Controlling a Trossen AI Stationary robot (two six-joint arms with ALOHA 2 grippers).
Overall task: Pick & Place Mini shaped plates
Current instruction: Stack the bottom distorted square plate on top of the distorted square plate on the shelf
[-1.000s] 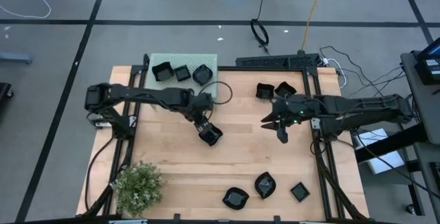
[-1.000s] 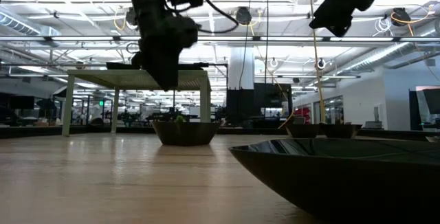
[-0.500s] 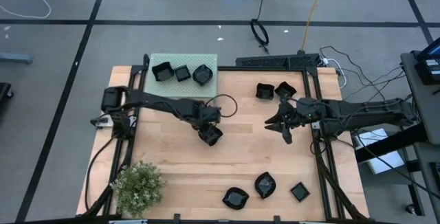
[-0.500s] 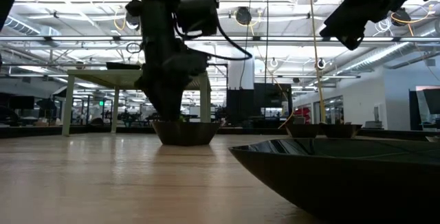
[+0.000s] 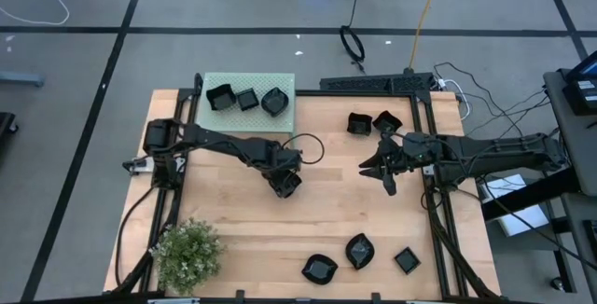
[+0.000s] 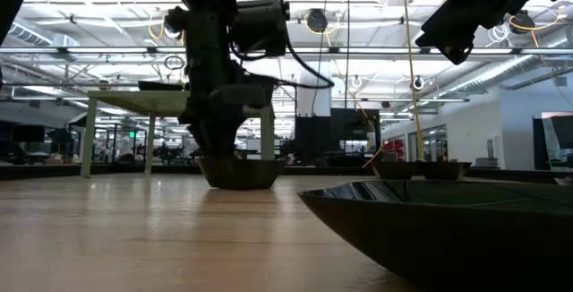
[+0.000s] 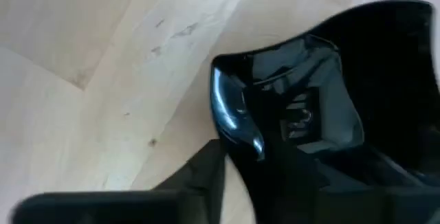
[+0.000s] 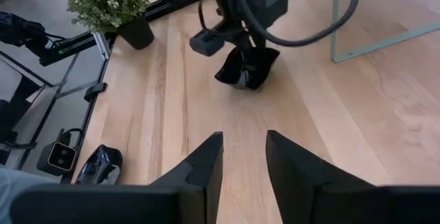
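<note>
We see the left gripper (image 5: 284, 183) down at mid-tabletop, closing on a black square plate (image 5: 286, 184) that sits on the wood. The right gripper (image 5: 381, 167) hangs above the tabletop toward the right edge, fingers parted, holding nothing. Three plates (image 5: 246, 99) lie on the pale green stand (image 5: 283, 84) at the far edge, two plates (image 5: 372, 122) sit near the far right, and three more (image 5: 359, 259) lie along the near edge. A potted plant (image 5: 187, 251) occupies the near-left corner.

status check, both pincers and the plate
Left pincer down on a plate mid-table, grip unclear. Right pincer open, hovering, empty. Nothing in the way.
</note>
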